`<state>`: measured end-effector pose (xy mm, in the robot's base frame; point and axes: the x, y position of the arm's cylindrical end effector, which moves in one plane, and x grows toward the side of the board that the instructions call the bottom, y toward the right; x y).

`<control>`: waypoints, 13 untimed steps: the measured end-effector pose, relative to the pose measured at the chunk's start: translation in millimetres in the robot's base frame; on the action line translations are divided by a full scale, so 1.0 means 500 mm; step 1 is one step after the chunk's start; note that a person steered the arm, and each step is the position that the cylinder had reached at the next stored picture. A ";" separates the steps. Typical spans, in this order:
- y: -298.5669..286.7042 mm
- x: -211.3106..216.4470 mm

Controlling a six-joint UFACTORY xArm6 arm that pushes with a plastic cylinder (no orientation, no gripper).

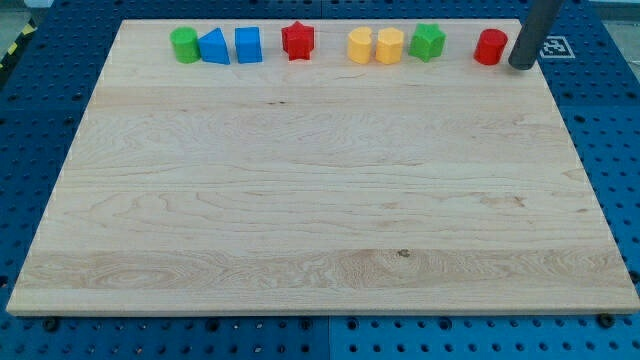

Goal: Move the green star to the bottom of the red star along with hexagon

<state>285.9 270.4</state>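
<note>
The green star (pixel 428 41) stands near the view's top edge, right of centre. The red star (pixel 298 40) stands in the same row, to the left of it. Between them are a yellow heart-like block (pixel 360 46) and a yellow hexagon (pixel 390 46), side by side. The hexagon almost touches the green star. My tip (pixel 521 65) is at the view's top right, just right of a red round block (pixel 491 47), close to it and about 90 px right of the green star.
A green round block (pixel 185 45), a blue triangle (pixel 214 47) and a blue cube (pixel 248 45) stand in the row left of the red star. The wooden board (pixel 320 200) lies on a blue perforated table. A fiducial tag (pixel 553 46) lies beside the rod.
</note>
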 end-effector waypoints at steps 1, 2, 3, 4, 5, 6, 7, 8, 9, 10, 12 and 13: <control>0.002 -0.039; 0.002 -0.059; -0.002 -0.057; -0.062 -0.051; -0.125 -0.045; -0.123 -0.070; -0.109 -0.118; -0.133 -0.121; -0.214 -0.118; -0.270 -0.118; -0.295 -0.114; -0.295 -0.078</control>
<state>246.9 123.0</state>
